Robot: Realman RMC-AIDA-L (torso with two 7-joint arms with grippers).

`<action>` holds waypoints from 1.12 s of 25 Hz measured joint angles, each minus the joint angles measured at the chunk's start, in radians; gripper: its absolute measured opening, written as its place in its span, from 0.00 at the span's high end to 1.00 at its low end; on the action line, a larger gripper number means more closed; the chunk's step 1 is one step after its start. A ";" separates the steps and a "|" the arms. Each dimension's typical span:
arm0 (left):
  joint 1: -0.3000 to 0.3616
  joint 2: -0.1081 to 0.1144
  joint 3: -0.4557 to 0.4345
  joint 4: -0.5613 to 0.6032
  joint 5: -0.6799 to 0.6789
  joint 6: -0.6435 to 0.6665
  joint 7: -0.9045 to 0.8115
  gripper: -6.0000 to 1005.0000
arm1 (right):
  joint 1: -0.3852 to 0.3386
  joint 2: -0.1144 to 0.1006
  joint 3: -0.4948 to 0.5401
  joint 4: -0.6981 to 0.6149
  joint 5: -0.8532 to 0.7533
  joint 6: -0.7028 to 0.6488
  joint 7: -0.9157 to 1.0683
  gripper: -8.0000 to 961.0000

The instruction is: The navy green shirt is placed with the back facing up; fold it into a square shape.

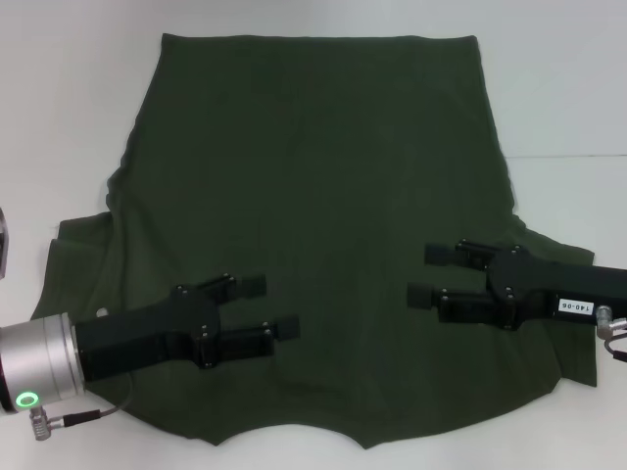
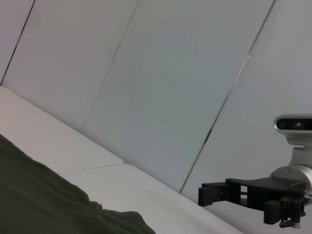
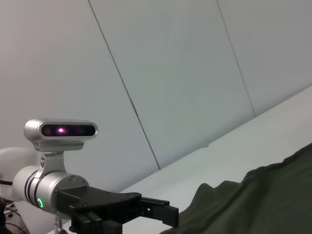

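On white table [image 1: 568, 88], navy green shirt [image 1: 313, 196] lies flat and spread out, no fold made yet. Left gripper [image 1: 266, 307] and right gripper [image 1: 425, 274] both hang over shirt's near part, fingers apart, holding nothing. Best next: go low, pinch same edge evenly, lift together, keep cloth smooth.

Your black left gripper [image 1: 280, 305] and black right gripper [image 1: 424, 274] both have fingers spread apart, pointing toward each other, arms held level.
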 joint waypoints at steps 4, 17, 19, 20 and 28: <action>0.000 0.000 0.000 0.000 0.001 0.000 -0.008 0.06 | -0.003 0.004 0.000 0.000 -0.001 -0.002 0.000 0.05; 0.002 0.001 -0.041 -0.001 0.001 -0.024 -0.030 0.06 | -0.002 0.009 0.007 0.000 0.003 -0.006 0.006 0.05; 0.002 0.005 -0.062 -0.001 0.004 -0.056 -0.062 0.06 | -0.001 0.011 0.009 0.000 0.004 -0.010 0.008 0.05; 0.002 0.008 -0.067 -0.001 0.004 -0.073 -0.081 0.06 | 0.001 0.012 0.010 0.000 0.006 -0.013 0.010 0.05; 0.002 0.035 -0.082 0.002 0.004 -0.228 -0.171 0.06 | 0.008 0.021 0.011 0.000 0.022 -0.019 0.064 0.05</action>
